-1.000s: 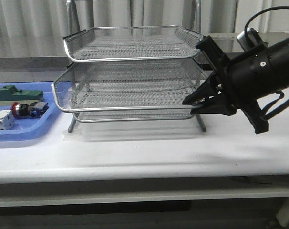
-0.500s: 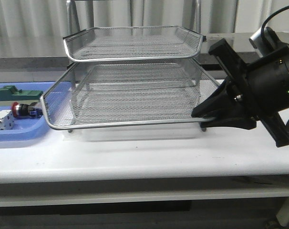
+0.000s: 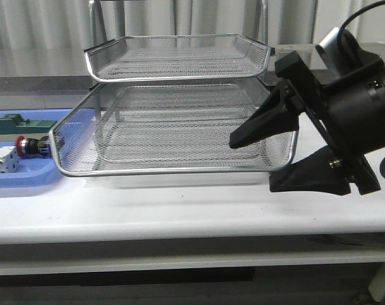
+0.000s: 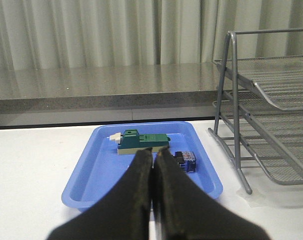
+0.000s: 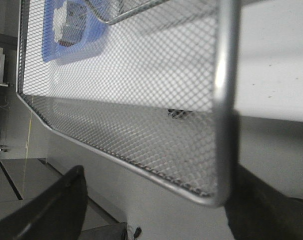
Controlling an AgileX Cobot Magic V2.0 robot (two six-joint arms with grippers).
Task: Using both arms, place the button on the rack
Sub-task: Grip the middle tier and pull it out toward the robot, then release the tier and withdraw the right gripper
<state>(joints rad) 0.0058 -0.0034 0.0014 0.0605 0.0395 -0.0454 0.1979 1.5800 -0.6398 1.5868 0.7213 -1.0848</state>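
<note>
Two end effectors in view: right end effector [image 3: 283, 159] spread wide around the front right corner of the rack [image 3: 180, 114], bottom tray slid forward, nothing gripped; left end effector [image 4: 152, 160] closed tight, empty, aimed at blue tray [image 4: 99, 170]. Button [image 3: 32, 147] lying in blue tray on desk [image 3: 192, 210], left of rack.

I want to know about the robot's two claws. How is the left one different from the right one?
The left gripper has its fingers pressed together, while the right gripper is wide open. The left one points toward the blue tray, where the button lies, touching nothing; the right one sits at the corner of the rack, one finger above its pulled-out bottom tray's rim and one below. Both are black.
</note>
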